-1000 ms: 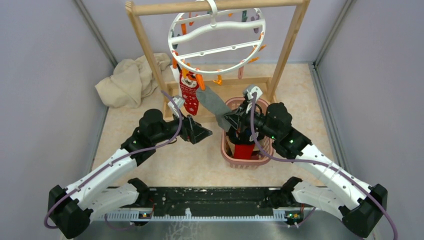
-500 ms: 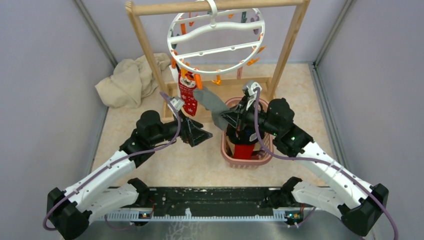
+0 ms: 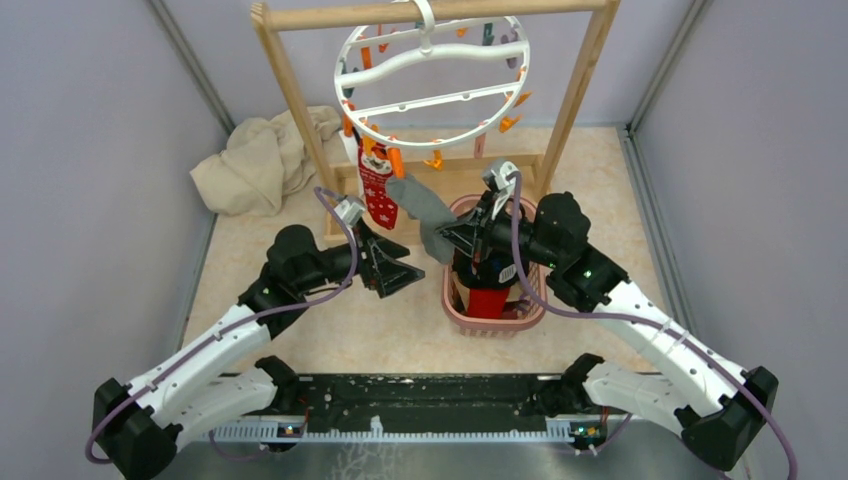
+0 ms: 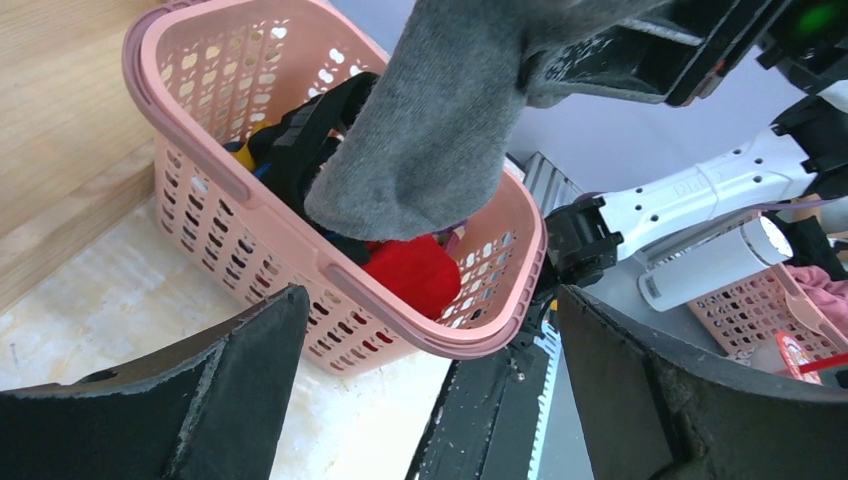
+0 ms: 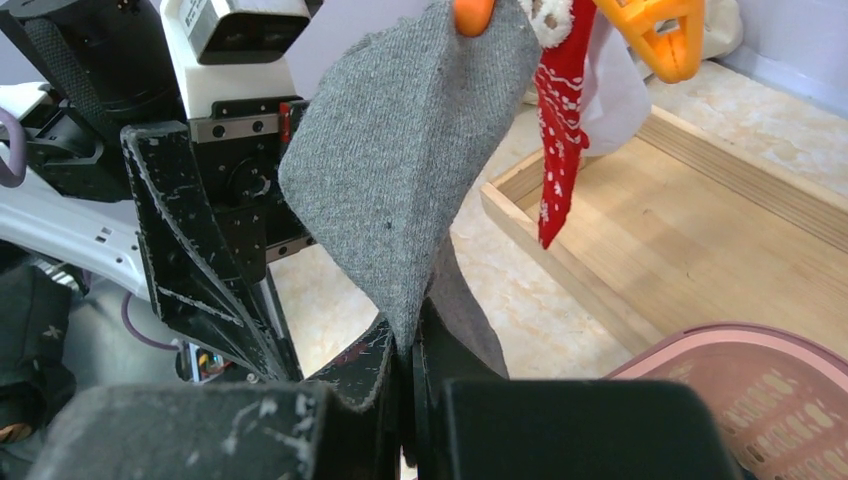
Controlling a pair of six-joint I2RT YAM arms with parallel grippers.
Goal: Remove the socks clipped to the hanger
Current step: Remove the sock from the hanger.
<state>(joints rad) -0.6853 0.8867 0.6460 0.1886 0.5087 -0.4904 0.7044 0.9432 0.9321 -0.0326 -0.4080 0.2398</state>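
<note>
Socks hang from the hanger (image 3: 435, 85) at the back of the surface (image 3: 380, 335): a grey sock (image 3: 418, 203) and a red patterned sock (image 3: 378, 195), side by side under orange clips (image 3: 398, 160). The right gripper (image 3: 443, 237) is closed tight on the lower end of the grey sock, which stretches slanted from its clip, over the pink basket (image 3: 455, 315). The left gripper (image 3: 405, 272) stands wide open and holds nothing, just left of the basket. The hanger hangs on a wooden rack (image 3: 290, 90). A beige cloth (image 3: 255, 160) lies beside the rack.
</note>
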